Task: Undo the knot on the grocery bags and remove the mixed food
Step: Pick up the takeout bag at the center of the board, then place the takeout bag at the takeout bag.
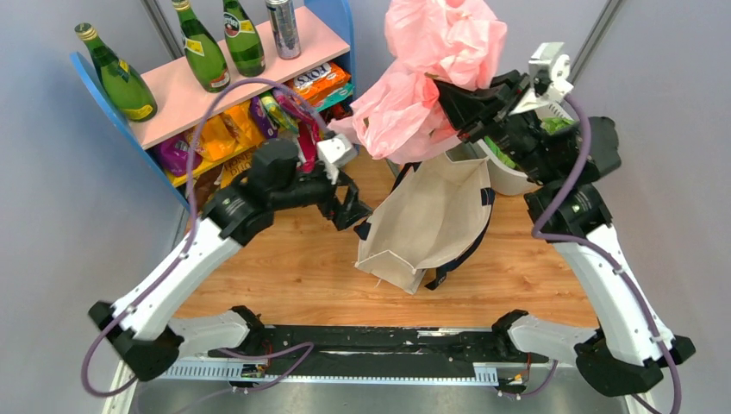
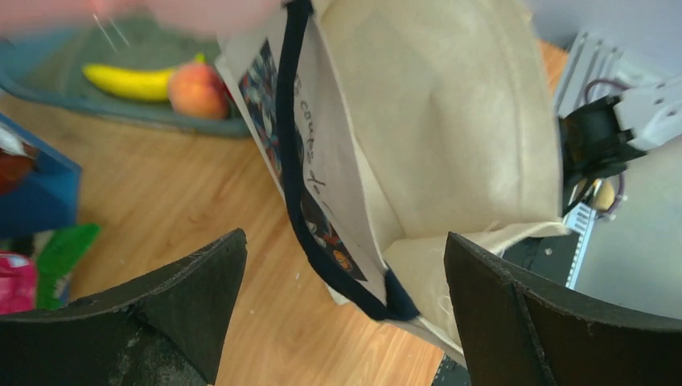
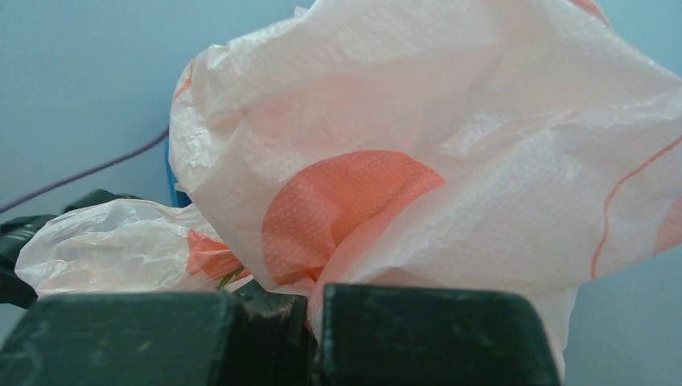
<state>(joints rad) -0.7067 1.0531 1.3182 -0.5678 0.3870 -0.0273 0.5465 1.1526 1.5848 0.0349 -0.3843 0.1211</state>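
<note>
- Above the table's (image 1: pixel 284 276) far side, the pink plastic bag (image 1: pixel 431 69) hangs pinched in the clamped right gripper (image 1: pixel 450 93).
- Beside the canvas tote (image 1: pixel 431 216), the left gripper (image 1: pixel 347 205) gapes wide.
- A tray (image 2: pixel 48 100) holds banana (image 2: pixel 129 80), peach (image 2: pixel 197 90).

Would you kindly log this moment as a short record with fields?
left gripper: jaws open, empty, facing the canvas tote
right gripper: jaws shut on the pink plastic bag, held above the tote
canvas tote: slumped on the wooden table, mouth open
tray: holds a banana and a peach
</note>
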